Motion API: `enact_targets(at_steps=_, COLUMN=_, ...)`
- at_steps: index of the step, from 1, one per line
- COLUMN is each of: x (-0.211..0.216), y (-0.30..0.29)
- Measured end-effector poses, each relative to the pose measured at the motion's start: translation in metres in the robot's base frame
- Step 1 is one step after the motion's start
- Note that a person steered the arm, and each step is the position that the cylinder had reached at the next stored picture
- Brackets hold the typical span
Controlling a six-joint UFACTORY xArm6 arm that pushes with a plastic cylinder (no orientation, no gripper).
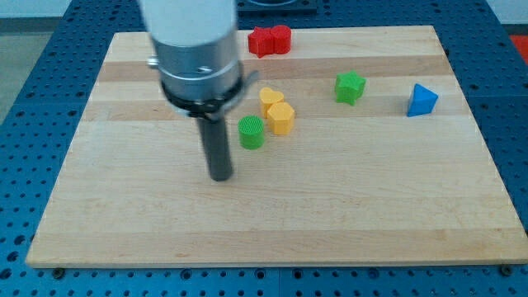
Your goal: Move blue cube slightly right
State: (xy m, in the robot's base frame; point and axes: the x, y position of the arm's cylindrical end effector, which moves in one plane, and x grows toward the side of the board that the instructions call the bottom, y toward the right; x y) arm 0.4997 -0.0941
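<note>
The only blue block (421,100) sits near the board's right edge, toward the view's top; it looks wedge-like rather than cubic. My tip (220,176) moves just above the board left of centre, far to the left of the blue block. The nearest block to my tip is a green cylinder (252,132), just up and to its right. No other blue block shows; the arm's body hides part of the board's upper left.
A yellow heart-like block (271,98) and a yellow hexagonal block (281,119) touch beside the green cylinder. A green star-shaped block (350,87) lies right of them. Two red blocks (271,40) sit at the top edge. The wooden board (272,223) lies on a blue perforated table.
</note>
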Motion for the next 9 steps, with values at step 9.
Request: enact_targets(at_steps=9, x=-0.159, y=-0.029)
